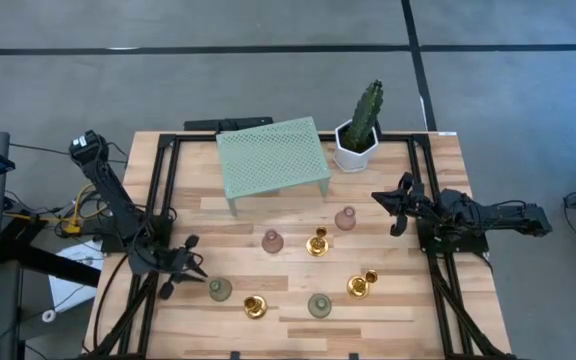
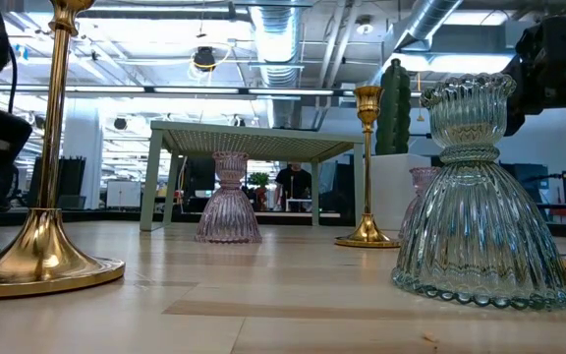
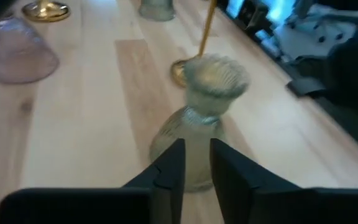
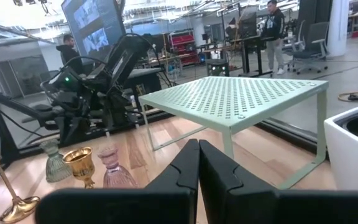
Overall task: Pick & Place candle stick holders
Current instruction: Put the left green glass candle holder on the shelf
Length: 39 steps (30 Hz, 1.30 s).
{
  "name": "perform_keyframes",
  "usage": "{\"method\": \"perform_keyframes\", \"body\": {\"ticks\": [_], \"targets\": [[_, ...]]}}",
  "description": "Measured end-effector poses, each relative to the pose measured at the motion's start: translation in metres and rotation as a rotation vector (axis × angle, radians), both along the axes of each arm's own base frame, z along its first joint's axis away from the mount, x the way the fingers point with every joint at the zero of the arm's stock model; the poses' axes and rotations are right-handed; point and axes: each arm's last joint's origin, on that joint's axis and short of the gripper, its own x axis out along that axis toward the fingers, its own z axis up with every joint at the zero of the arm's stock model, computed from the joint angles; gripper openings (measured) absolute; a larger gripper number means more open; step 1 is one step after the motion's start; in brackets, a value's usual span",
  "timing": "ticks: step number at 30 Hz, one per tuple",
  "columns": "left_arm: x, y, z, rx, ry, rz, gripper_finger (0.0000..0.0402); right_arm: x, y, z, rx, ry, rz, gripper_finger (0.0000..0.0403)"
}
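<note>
Several candle stick holders stand on their round bases on the wooden table (image 1: 298,330): two pink (image 1: 273,240) (image 1: 346,218), three gold (image 1: 316,242) (image 1: 361,285) (image 1: 255,306), two grey-green (image 1: 219,289) (image 1: 319,305). My left gripper (image 1: 196,268) is low at the table's left. Its fingers are a narrow gap apart (image 3: 196,158) and point at the left grey-green holder (image 3: 197,118), which stands just beyond the fingertips. My right gripper (image 1: 388,208) is shut and empty (image 4: 199,162) at the table's right, near a pink holder.
A pale green perforated rack (image 1: 273,155) stands on its legs at the far middle, and also shows in the right wrist view (image 4: 241,99). A white hexagonal pot with a cactus (image 1: 358,140) stands to its right. People show in the room beyond the table.
</note>
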Motion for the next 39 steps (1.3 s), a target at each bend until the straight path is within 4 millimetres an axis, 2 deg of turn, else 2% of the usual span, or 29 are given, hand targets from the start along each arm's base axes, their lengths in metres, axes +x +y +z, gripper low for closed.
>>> {"method": "perform_keyframes", "body": {"ticks": [4,11,15,20,29,34,39], "targets": [[0.001,-0.003,0.003,-0.032,-0.015,-0.006,0.0118,0.000,0.000,0.000,0.000,0.000,-0.003,0.0000],[0.004,-0.008,-0.005,-0.001,0.024,0.003,0.0185,0.000,0.000,0.000,0.033,-0.010,-0.001,0.0000],[0.008,-0.015,-0.002,-0.051,-0.009,0.000,0.0219,0.000,0.000,0.000,0.042,-0.013,-0.001,0.0000],[0.013,-0.021,-0.002,-0.035,-0.064,-0.010,0.0249,0.000,0.000,0.000,0.042,-0.013,-0.001,0.0000],[0.032,-0.018,-0.011,-0.017,-0.055,0.108,0.0271,0.000,0.000,0.000,0.042,-0.013,0.000,0.0000],[0.035,-0.021,-0.006,-0.096,-0.084,0.044,0.0270,0.000,0.000,0.000,0.042,-0.013,0.001,0.0000],[0.036,-0.021,-0.006,-0.098,-0.086,0.045,0.0271,0.000,0.000,0.000,0.042,-0.012,0.001,0.0000]]}}
